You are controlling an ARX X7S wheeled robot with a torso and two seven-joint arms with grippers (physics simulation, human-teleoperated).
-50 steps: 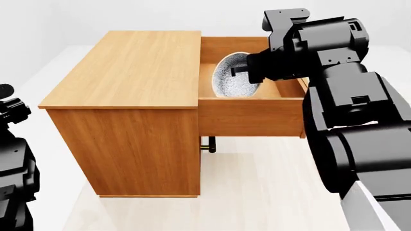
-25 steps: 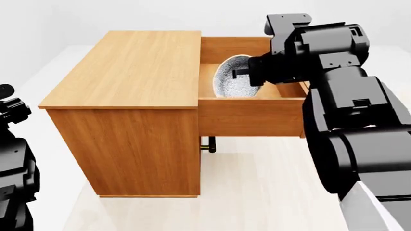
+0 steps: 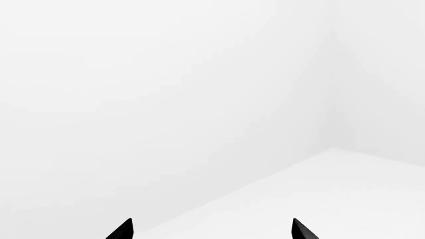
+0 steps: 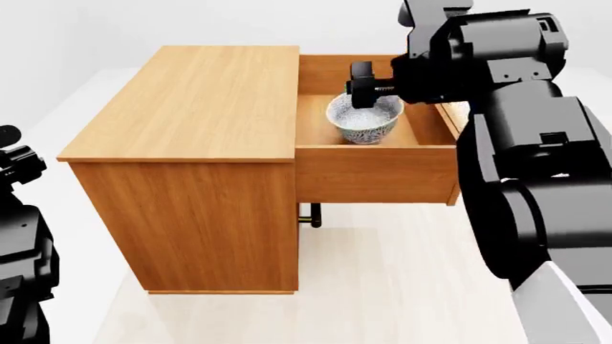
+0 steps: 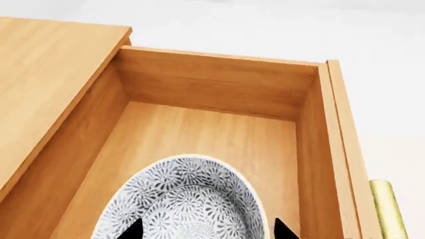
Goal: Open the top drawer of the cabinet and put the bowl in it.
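Note:
The cabinet (image 4: 191, 100) stands with its top drawer (image 4: 373, 175) pulled out to the right. The grey-blue patterned bowl (image 4: 365, 120) sits upright on the drawer floor, rim up. My right gripper (image 4: 365, 87) hovers just over the bowl's far rim. In the right wrist view its black fingertips are spread wide, the gripper (image 5: 207, 230) open, with the bowl (image 5: 186, 199) below them inside the drawer (image 5: 199, 134). My left gripper (image 3: 211, 230) is open and faces only a blank white wall.
The drawer's brass handle (image 5: 386, 209) shows at its front edge. A lower drawer's handle (image 4: 311, 213) peeks out beneath the open drawer. My left arm (image 4: 19, 236) hangs at the left, away from the cabinet. Pale floor surrounds the cabinet.
The bowl was tilted on its side in my right gripper over the drawer; now it stands upright in the drawer. The right gripper has risen slightly and let it go.

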